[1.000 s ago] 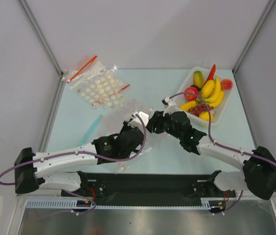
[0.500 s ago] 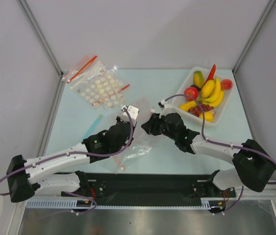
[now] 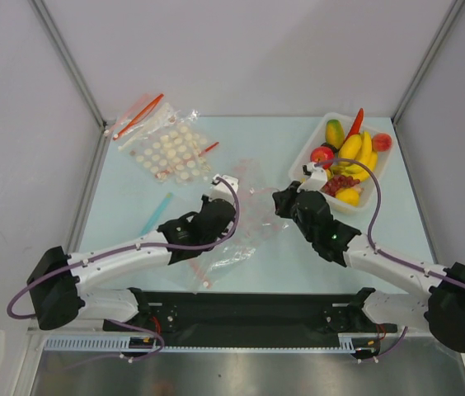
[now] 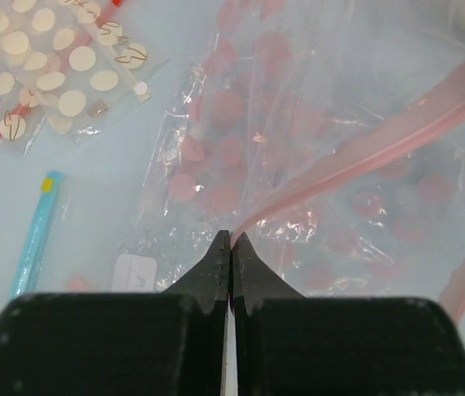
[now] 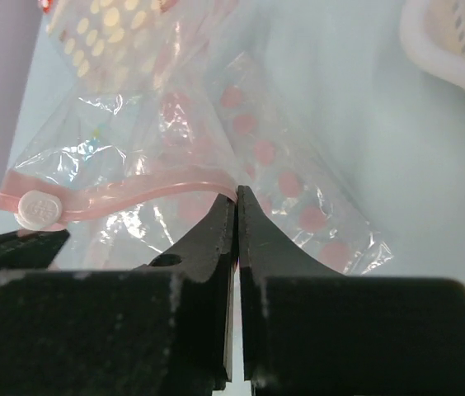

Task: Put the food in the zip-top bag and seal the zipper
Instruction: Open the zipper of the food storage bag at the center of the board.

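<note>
Our left gripper and right gripper clamp the pink-red zipper strip of the crinkly clear bag. If we overpull, it slips.

A crinkly clear zip-top bag lies on the pale desk between the two arms, with the left gripper at its left side and the right gripper at its right side. Beyond the right gripper, a white tray holds the food: bananas, apple, chili, mango, peach and grapes. A white-dotted bag lies well apart at the far left.
</note>
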Robot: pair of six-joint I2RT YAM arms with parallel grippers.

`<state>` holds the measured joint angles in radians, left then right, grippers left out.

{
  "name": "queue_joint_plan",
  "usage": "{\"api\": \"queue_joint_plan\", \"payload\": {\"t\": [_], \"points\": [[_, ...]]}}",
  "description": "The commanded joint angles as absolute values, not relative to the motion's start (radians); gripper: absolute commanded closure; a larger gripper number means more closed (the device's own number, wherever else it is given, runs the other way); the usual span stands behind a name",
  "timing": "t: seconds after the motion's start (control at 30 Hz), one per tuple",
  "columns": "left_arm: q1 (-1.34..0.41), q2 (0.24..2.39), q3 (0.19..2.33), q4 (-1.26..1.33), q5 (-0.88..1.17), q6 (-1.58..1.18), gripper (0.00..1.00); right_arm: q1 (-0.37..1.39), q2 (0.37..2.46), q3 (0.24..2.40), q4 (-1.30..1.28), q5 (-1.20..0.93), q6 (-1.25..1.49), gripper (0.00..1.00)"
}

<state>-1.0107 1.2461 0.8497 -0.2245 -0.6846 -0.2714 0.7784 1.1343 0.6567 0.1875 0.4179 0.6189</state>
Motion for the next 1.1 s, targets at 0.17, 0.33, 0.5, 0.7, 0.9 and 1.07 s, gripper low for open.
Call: {"api": "queue_joint_plan", "payload": {"t": [0.17, 0.33, 0.5, 0.7, 0.9, 1.07], "points": [[-0.986, 1.158, 0.879, -0.233, -0.715, -0.264, 1.0, 0.772, 1.169, 0.69, 0.158, 0.399, 0.56, 1.0], [-1.095, 1.178, 1.024, -0.478, -0.951, -0.291, 1.0, 0.769, 1.235, 0.667, 0.296, 0.232, 0.554, 1.0], [-1.153, 1.241, 1.112, -0.679, -1.08, -0.354, 0.99, 0.741, 1.339, 0.683, 0.369, 0.073, 0.583, 1.0], [-1.181, 1.429, 1.258, -1.005, -1.236, -0.581, 0.95, 0.7, 1.463, 0.718, 0.397, -0.05, 0.624, 1.0], [-1.163, 1.595, 1.293, -0.878, -1.157, -0.485, 0.98, 0.66, 1.569, 0.753, 0.4, -0.124, 0.626, 1.0], [-1.129, 1.56, 1.227, -0.676, -1.089, -0.394, 0.99, 0.623, 1.594, 0.77, 0.368, -0.132, 0.634, 0.93]]}}
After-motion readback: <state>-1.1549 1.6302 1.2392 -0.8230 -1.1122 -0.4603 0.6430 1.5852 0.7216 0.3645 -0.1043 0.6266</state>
